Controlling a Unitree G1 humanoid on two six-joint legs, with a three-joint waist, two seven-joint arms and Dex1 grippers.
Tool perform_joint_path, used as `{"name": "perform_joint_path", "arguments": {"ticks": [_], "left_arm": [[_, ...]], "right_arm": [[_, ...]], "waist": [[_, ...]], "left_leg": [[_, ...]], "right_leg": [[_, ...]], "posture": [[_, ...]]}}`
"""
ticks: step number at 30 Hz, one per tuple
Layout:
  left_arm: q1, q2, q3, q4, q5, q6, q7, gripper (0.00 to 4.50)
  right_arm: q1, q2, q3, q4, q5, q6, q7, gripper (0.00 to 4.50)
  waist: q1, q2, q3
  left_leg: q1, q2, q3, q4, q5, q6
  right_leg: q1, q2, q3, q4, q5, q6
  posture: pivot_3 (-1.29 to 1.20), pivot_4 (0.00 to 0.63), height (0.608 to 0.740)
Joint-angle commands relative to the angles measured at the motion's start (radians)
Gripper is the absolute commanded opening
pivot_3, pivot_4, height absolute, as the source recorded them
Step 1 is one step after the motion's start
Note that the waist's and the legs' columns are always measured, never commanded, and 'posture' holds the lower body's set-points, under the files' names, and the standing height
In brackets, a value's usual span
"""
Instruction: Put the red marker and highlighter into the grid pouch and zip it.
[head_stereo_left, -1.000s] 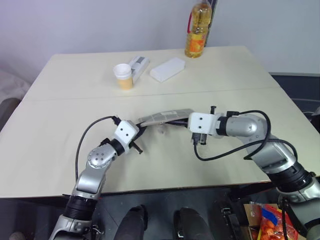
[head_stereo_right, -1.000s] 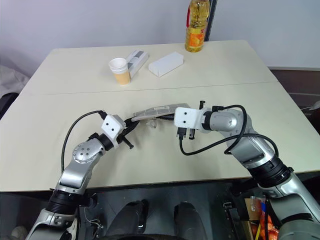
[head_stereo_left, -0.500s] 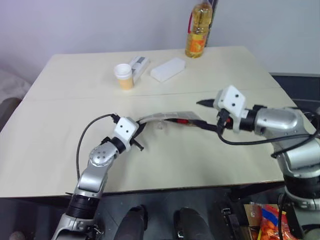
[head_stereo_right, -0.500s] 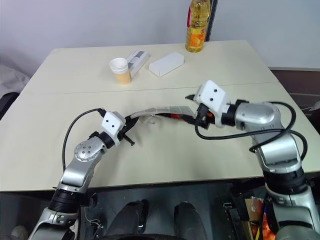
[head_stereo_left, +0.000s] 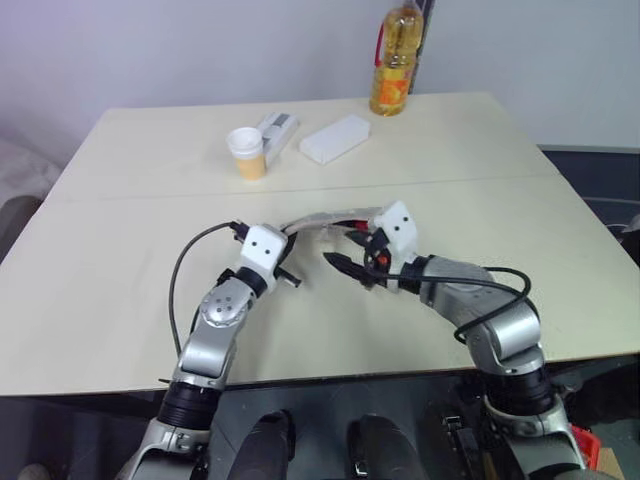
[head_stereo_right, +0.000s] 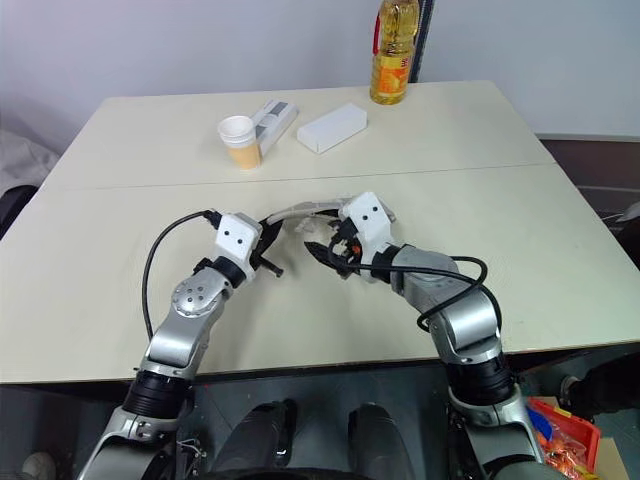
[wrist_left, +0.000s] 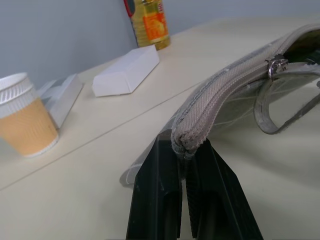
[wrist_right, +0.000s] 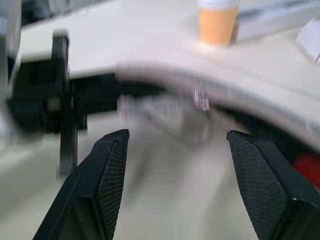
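Note:
The grid pouch (head_stereo_left: 335, 218) hangs just above the table's middle, its zipper edge (wrist_left: 235, 75) up and the metal pull (wrist_left: 274, 65) nearer the left end. My left gripper (wrist_left: 186, 144) is shut on the pouch's near end. My right gripper (head_stereo_left: 350, 257) is open in front of the pouch's long side, fingers (wrist_right: 112, 170) wide apart with nothing between them. A bit of red (wrist_right: 305, 165), seemingly the red marker, shows under the pouch's open edge. The highlighter is hidden.
A paper cup (head_stereo_left: 247, 153), a grey-and-white flat pack (head_stereo_left: 277, 130) and a white box (head_stereo_left: 336, 137) sit on the table's far half. An oil bottle (head_stereo_left: 397, 60) stands at the far edge. A seam (head_stereo_left: 150, 192) crosses the table.
My right gripper let go of the pouch's right end, swung out to the right, then came back left in front of the pouch, rolled over, jaws wider. My left gripper kept its hold.

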Motion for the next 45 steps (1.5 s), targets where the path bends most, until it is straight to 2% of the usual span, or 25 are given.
{"name": "perform_joint_path", "arguments": {"ticks": [1, 3, 6, 10, 11, 18, 25, 34, 40, 43, 44, 45], "left_arm": [[-0.029, -0.007, 0.0, -0.01, 0.005, -0.032, 0.01, 0.0], [-0.032, -0.006, 0.001, -0.007, 0.004, -0.033, 0.011, 0.0], [-0.034, -0.005, 0.0, -0.002, 0.005, -0.038, 0.014, 0.0], [-0.032, -0.004, 0.004, -0.002, 0.004, -0.042, 0.019, 0.0], [-0.032, -0.003, 0.004, -0.001, 0.004, -0.043, 0.02, 0.0], [-0.033, 0.024, 0.029, 0.016, 0.001, -0.058, 0.022, 0.0], [-0.03, 0.092, 0.081, 0.053, -0.013, -0.084, 0.015, 0.0], [0.021, 0.154, 0.125, 0.06, -0.019, -0.102, 0.008, 0.0], [0.045, 0.174, 0.139, 0.053, -0.027, -0.104, 0.004, 0.0], [0.055, 0.174, 0.141, 0.042, -0.053, -0.088, -0.018, 0.0], [0.06, 0.173, 0.142, 0.033, -0.072, -0.077, -0.033, 0.0], [0.07, 0.173, 0.144, 0.019, -0.095, -0.062, -0.051, 0.36]], "right_arm": [[-0.039, 0.052, -0.001, 0.03, -0.005, -0.032, -0.055, 3.21], [-0.055, 0.083, -0.003, 0.047, 0.004, -0.027, -0.073, 3.21], [-0.063, 0.102, 0.008, 0.059, 0.007, -0.021, -0.083, 2.39], [-0.06, 0.107, 0.006, 0.055, 0.012, -0.013, -0.093, 0.36], [-0.06, 0.104, 0.003, 0.055, 0.012, -0.011, -0.095, 0.02], [-0.051, 0.05, -0.035, 0.043, 0.016, -0.002, -0.091, 0.02], [-0.033, -0.087, -0.111, 0.007, 0.037, 0.0, -0.042, 0.02], [-0.06, -0.163, -0.23, 0.13, -0.003, -0.064, -0.111, 0.02], [-0.047, -0.211, -0.225, 0.169, -0.024, -0.094, -0.101, 0.02], [-0.017, -0.248, -0.183, 0.128, 0.009, -0.107, -0.007, 0.02], [-0.004, -0.26, -0.177, 0.112, 0.03, -0.098, 0.025, 0.27], [0.011, -0.27, -0.177, 0.096, 0.048, -0.092, 0.05, 0.55]], "waist": [[-0.001, 0.0, 0.0], [-0.003, 0.0, 0.0], [-0.002, 0.0, 0.0], [-0.002, 0.0, 0.0], [-0.002, 0.0, 0.0], [-0.002, 0.0, 0.0], [-0.002, 0.0, 0.0], [-0.001, 0.0, 0.0], [-0.003, 0.0, 0.0], [-0.002, 0.0, 0.0], [-0.002, 0.0, 0.0], [-0.002, 0.0, 0.0]], "left_leg": [[0.0, 0.0, 0.0, 0.0, 0.0, 0.0], [0.0, 0.0, 0.0, 0.0, 0.0, 0.0], [0.0, 0.0, 0.0, 0.0, 0.0, 0.0], [0.0, 0.0, 0.0, 0.0, 0.0, 0.0], [0.0, 0.0, 0.0, 0.0, 0.0, 0.0], [0.0, 0.0, 0.0, 0.0, 0.0, 0.0], [0.0, 0.0, 0.0, 0.0, 0.0, 0.0], [0.0, 0.0, 0.0, -0.001, 0.0, 0.0], [0.0, 0.0, 0.001, -0.001, 0.0, 0.0], [0.0, 0.0, 0.001, -0.001, 0.0, 0.0], [0.0, 0.0, 0.001, -0.001, 0.0, 0.0], [0.0, 0.0, 0.001, -0.001, 0.0, 0.0]], "right_leg": [[0.0, 0.0, 0.0, 0.0, 0.0, 0.0], [0.0, 0.0, 0.0, 0.0, 0.0, 0.0], [-0.001, 0.001, 0.0, 0.0, 0.0, 0.0], [0.0, 0.0, 0.0, 0.0, 0.0, 0.0], [0.0, 0.0, 0.0, 0.0, 0.0, 0.0], [0.0, 0.0, 0.0, 0.0, 0.0, 0.0], [0.0, 0.0, 0.0, 0.0, 0.0, 0.0], [0.0, 0.0, 0.0, 0.0, 0.0, 0.0], [-0.001, 0.0, 0.0, 0.0, 0.0, 0.0], [-0.001, 0.0, 0.0, 0.0, 0.0, 0.0], [0.0, 0.0, 0.0, 0.0, 0.0, 0.0], [0.0, 0.0, 0.0, 0.0, 0.0, 0.0]], "posture": [[0.0, 0.15, 0.74], [0.0, 0.15, 0.74], [0.0, 0.15, 0.74], [0.0, 0.15, 0.74], [0.0, 0.15, 0.74], [0.0, 0.15, 0.74], [0.0, 0.15, 0.74], [0.0, 0.15, 0.74], [0.0, 0.15, 0.74], [0.0, 0.15, 0.74], [0.0, 0.15, 0.74], [0.0, 0.15, 0.74]]}}
